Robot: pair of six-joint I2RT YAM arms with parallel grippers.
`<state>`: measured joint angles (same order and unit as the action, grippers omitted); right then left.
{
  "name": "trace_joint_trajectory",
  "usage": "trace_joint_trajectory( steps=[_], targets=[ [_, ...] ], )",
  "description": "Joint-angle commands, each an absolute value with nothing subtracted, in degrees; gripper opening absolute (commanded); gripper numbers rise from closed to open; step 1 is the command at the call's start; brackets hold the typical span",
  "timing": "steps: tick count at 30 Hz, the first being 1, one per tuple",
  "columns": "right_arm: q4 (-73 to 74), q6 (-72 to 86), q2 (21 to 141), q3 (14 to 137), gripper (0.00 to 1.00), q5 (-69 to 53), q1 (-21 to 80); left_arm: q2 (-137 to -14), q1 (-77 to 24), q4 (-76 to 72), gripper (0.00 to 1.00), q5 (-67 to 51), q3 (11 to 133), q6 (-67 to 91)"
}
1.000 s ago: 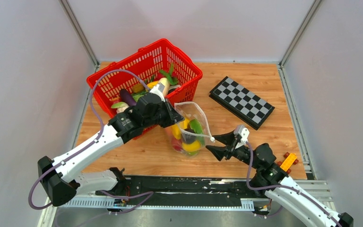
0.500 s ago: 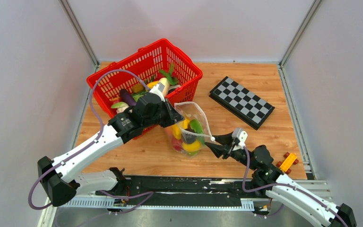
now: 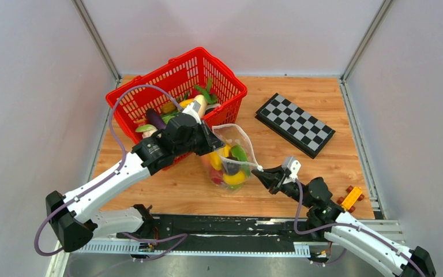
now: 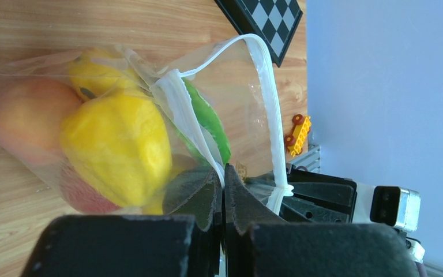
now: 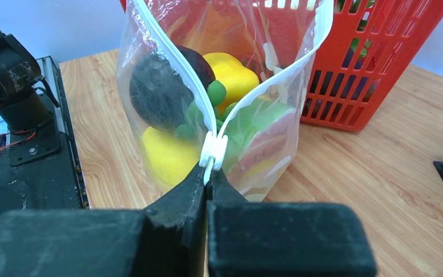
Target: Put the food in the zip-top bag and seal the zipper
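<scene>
The zip-top bag [image 3: 240, 136] stands between my two grippers, its mouth gaping. Food [image 3: 231, 168] fills it: a yellow piece [image 4: 115, 144], a green one [image 4: 209, 118], a dark one [image 5: 160, 86] and a reddish one [image 5: 268, 138]. My left gripper [image 3: 217, 145] is shut on the bag's mouth edge at the basket side; in its wrist view the fingertips [image 4: 224, 171] pinch the white strip. My right gripper [image 3: 261, 172] is shut on the zipper [image 5: 169, 55] at its near end, just below the white slider [image 5: 214, 150].
A red basket [image 3: 150, 86] with more toy food stands behind the left arm, right against the bag. A black-and-white checkerboard [image 3: 295, 124] lies at the back right. An orange toy block [image 3: 352, 198] rests near the right arm. A black rail [image 3: 236, 226] runs along the near edge.
My right gripper stayed at the bag's near corner and closed from open onto the zipper end. The left arm and the bag stayed put.
</scene>
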<state>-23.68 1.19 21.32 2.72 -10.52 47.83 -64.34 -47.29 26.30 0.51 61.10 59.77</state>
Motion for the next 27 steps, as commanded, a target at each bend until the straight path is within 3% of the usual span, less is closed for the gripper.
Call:
trace_joint_trajectory(
  steps=[1, 5, 12, 13, 19, 27],
  targets=[
    [-25.83, 1.95, 21.34, 3.23, 0.00, -9.43, 48.18, -62.31, -47.55, 22.66, 0.00, 0.88, 61.07, 60.33],
    [-22.68, 3.30, 20.11, 5.14, 0.00, -7.46, 48.25, -61.93, -47.55, 23.00, 0.00, 1.17, 61.04, 59.47],
    [-10.19, 3.65, 14.55, 10.63, 0.00, -10.61, 48.16, -60.48, -47.55, 26.41, 0.63, 2.91, 63.21, 52.77],
    [-8.10, 3.71, 13.85, 11.50, 0.00, -11.58, 48.10, -60.47, -47.55, 27.44, 0.68, 3.36, 64.10, 51.26],
    [1.40, 1.55, 11.88, 15.65, 0.00, -14.90, 48.12, -62.31, -47.55, 32.97, 0.85, 2.07, 70.83, 37.47],
    [2.96, -0.57, 18.47, 24.88, 0.00, -20.61, 48.16, -64.69, -47.55, 32.84, 0.90, -8.83, 77.97, 20.30]
  ],
)
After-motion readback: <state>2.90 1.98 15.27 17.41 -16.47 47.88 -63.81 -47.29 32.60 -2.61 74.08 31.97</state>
